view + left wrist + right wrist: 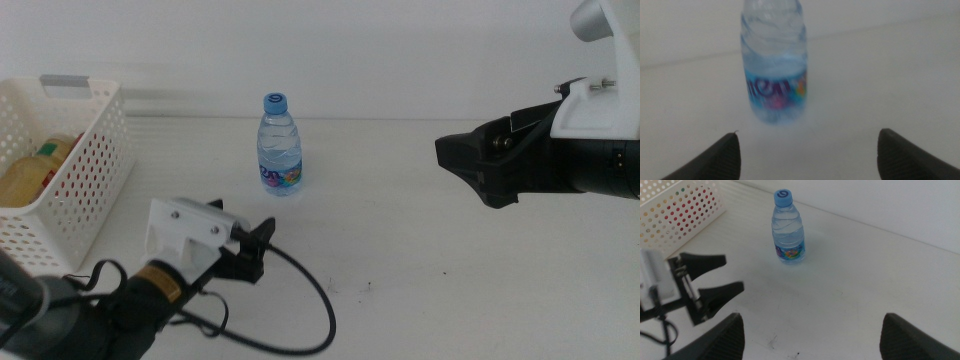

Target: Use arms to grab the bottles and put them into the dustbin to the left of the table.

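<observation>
The table (420, 230) is a plain white top with a few tiny dark specks near its front. A clear water bottle (280, 143) with a blue cap stands upright toward the back edge, a little left of the middle. A white perforated basket (85, 170) sits at the left edge, well apart from the bottle, with a yellow bottle lying inside it.

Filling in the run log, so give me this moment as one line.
left end effector: open, facing water bottle | right end effector: open, raised | dustbin: yellow bottle inside
</observation>
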You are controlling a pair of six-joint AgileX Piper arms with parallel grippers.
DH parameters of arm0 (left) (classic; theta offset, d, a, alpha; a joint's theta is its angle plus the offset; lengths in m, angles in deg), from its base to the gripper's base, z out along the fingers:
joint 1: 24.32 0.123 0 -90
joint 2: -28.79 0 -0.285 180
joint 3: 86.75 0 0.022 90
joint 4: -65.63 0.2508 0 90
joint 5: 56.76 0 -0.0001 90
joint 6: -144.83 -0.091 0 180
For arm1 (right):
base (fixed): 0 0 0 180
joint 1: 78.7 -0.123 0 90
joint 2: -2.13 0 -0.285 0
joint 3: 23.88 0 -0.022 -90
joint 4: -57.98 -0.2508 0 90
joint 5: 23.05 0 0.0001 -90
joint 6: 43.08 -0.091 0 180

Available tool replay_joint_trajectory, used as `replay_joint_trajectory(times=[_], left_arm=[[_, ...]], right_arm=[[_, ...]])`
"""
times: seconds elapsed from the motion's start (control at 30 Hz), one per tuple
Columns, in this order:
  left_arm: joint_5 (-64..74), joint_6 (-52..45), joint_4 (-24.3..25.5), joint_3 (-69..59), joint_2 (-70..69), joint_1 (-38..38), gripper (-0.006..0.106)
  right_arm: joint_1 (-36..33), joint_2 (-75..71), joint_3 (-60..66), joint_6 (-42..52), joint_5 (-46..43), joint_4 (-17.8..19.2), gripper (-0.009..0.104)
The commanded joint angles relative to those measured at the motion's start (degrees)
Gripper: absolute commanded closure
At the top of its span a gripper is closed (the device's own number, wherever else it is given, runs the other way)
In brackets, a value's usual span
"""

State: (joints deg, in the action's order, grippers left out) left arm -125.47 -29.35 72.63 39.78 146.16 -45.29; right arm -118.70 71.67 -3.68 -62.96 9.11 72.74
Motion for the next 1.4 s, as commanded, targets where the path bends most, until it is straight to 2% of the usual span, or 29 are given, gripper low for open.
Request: replay_joint_trajectory(times=[0.0,0.63,0.87,1.23,1.3,1.37], left_arm=[[-1.26,0.71,1.66,2.73,1.56,1.17,0.007],[5.24,0.71,1.15,23.39,15.04,1.56,0.007],[8.53,0.71,-0.61,30.67,18.70,1.56,0.007],[11.53,0.61,-1.03,37.91,22.18,1.56,0.007],[11.53,0.49,-1.03,38.67,22.73,1.56,0.008],[11.69,0.02,-1.03,39.17,23.03,1.56,0.014]], right_arm=[[-0.19,-0.20,-0.18,0.26,-0.43,0.10,0.007],[-0.19,-0.20,-0.18,0.26,-0.43,0.10,0.007],[-0.19,-0.20,-0.18,0.26,-0.43,0.10,0.007],[-0.19,-0.20,-0.18,0.26,-0.43,0.10,0.007],[-0.19,-0.20,-0.18,0.26,-0.43,0.10,0.007],[-0.19,-0.20,-0.18,0.26,-0.43,0.10,0.007]])
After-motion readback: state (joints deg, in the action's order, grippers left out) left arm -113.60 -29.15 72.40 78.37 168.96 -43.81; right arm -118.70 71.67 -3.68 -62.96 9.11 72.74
